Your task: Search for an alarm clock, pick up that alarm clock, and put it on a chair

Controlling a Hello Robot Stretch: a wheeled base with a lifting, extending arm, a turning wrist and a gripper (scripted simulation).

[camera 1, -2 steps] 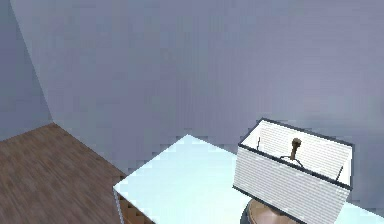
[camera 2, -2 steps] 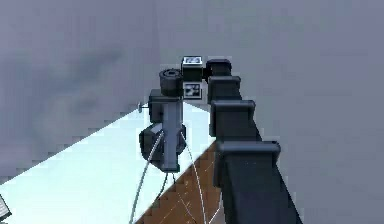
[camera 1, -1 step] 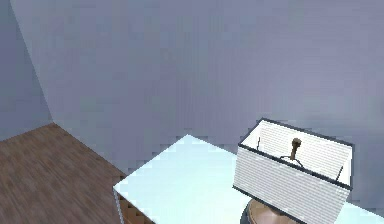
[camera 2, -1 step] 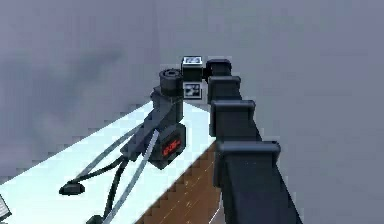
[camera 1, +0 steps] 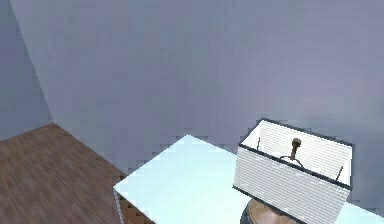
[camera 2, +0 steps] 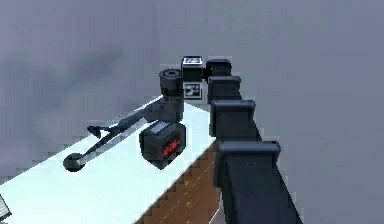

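A boxy black alarm clock (camera 2: 163,141) with a red face sits on a smooth white tabletop (camera 2: 60,185), beside the gripper (camera 2: 84,144) and its thin dark fingers (camera 2: 120,122); whether it holds anything cannot be told

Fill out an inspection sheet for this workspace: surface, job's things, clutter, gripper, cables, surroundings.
Surface: pale tabletop with a brown side under its near edge.
Job's things: dark boxy alarm clock with a red display, standing on the tabletop.
Clutter: table lamp with a white square shade, on the table at the forward view's right.
Grippers: gripper reaches out above the tabletop. Its thin fingers end over bare top, so it holds nothing.
Cables: nothing seen.
Surroundings: blue-grey wall; wood floor at the forward view's left.
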